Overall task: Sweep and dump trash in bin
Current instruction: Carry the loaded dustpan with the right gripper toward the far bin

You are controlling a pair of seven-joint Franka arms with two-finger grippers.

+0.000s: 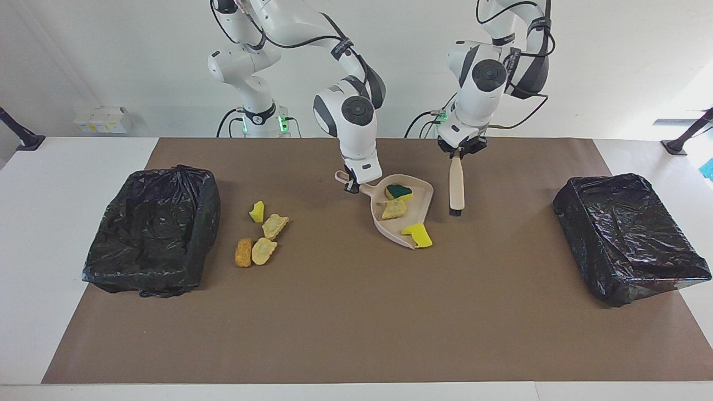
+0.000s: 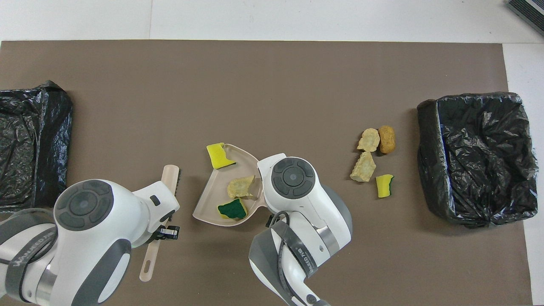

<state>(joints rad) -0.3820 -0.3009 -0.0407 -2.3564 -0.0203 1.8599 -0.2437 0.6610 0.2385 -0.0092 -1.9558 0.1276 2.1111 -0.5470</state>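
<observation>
Beside the dustpan [image 1: 402, 214] — brush [image 1: 456, 189] in left tool [image 1: 460, 151].

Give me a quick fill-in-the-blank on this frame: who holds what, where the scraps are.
1. The left gripper is shut on the handle of the ____.
2. The right gripper holds the dustpan by its ____.
3. The green-topped sponge piece lies ____ the dustpan.
4. The number of scraps lying grouped beside the bin at the right arm's end is ____.

Missing words: brush; handle; in; four

Left tool [image 1: 461, 151] clamped, raised; right tool [image 1: 352, 184] clamped, low.
</observation>
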